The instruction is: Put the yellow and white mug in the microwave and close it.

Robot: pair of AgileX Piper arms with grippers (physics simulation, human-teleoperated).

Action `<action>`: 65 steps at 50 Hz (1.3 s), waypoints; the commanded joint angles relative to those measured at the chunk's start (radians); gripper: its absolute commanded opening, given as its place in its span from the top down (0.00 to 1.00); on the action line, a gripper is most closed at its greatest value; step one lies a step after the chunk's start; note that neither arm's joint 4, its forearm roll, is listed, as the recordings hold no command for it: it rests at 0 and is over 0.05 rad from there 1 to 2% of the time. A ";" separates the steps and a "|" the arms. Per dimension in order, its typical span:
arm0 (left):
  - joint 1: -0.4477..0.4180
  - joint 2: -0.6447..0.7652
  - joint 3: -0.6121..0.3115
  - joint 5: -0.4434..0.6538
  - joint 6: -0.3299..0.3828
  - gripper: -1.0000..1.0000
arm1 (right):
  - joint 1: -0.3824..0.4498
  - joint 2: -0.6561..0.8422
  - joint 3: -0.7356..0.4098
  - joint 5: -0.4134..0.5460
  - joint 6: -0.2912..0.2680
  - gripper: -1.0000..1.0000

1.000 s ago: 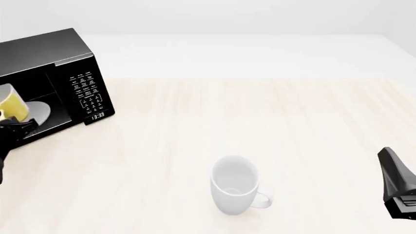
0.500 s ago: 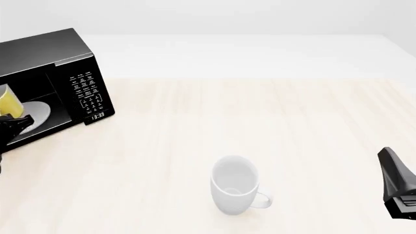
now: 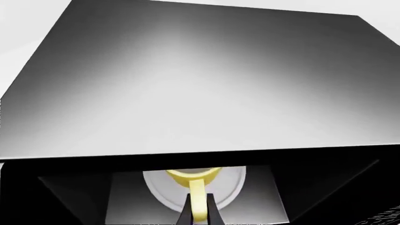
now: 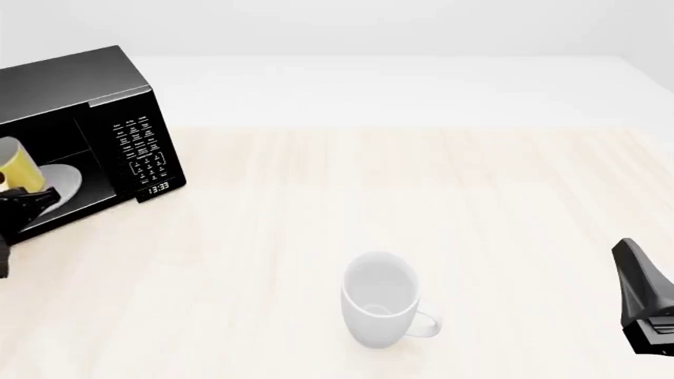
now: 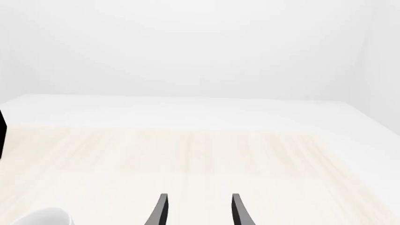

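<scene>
A pale wood table (image 4: 443, 197) under blank white walls — that is all we have around us. The microwave (image 4: 95, 95) sits at the far left with its cavity open towards us. Inside it, over the white plate (image 4: 65, 183), the mug (image 4: 21, 167) stands about upright, its handle (image 3: 198, 201) pointing back at our left gripper (image 3: 198, 216), whose fingers pinch that handle. Our right gripper (image 5: 197, 211) hangs spread over the near right edge. A white mug (image 4: 380, 298) stands nearby.
</scene>
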 commanded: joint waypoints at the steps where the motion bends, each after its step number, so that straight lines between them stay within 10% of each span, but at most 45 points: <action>1: -0.005 0.026 -0.010 0.001 0.005 1.00 | -0.008 -0.001 0.001 0.000 0.003 0.00; 28: -0.009 0.091 -0.042 0.019 0.004 1.00 | -0.008 -0.001 0.001 0.000 0.003 0.00; 29: -0.007 0.095 -0.048 0.027 0.006 0.00 | -0.008 -0.001 0.001 0.000 0.003 0.00; 65: -0.045 -0.079 0.091 0.012 0.029 0.00 | -0.008 -0.001 0.001 0.000 0.003 0.00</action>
